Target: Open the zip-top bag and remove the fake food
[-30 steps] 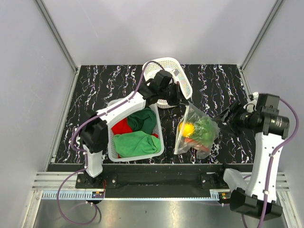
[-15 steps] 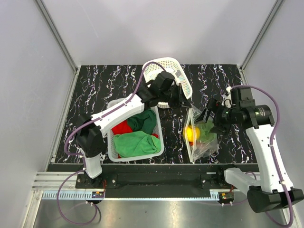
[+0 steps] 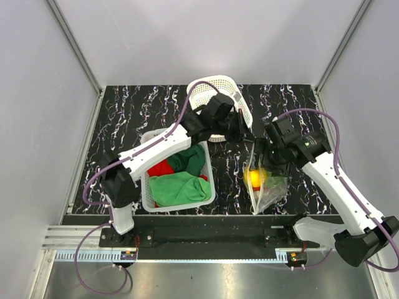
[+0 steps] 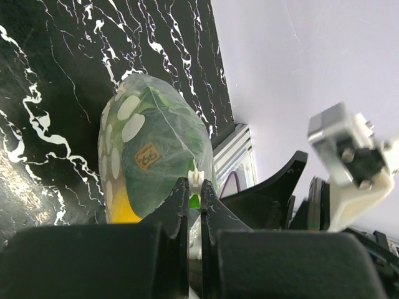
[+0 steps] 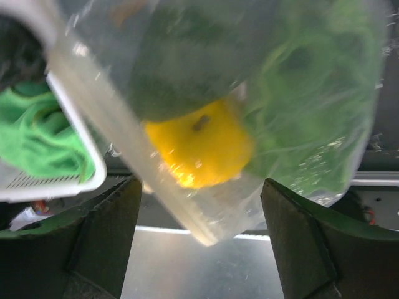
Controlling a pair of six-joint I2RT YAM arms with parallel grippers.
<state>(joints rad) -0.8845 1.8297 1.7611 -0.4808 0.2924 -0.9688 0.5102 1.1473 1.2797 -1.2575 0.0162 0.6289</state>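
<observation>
Right of middle on the table (image 3: pixel 124 112), the left gripper (image 4: pixel 194 187) is pinched tight on the top edge of the zip-top bag (image 4: pixel 156 143). The right gripper (image 5: pixel 199 193) stands spread near the bag's top edge, above where the fake food (image 3: pixel 255 177), a yellow ball (image 5: pixel 196 146) and green lettuce (image 5: pixel 305 106), lies inside.

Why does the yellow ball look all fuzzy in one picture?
Right wrist view: the yellow plastic toy ball in the clear crinkly plastic bag is blurry, probably too close to the camera. Left wrist view: the bag looks sharper. Top view: everything is crisp.
</observation>
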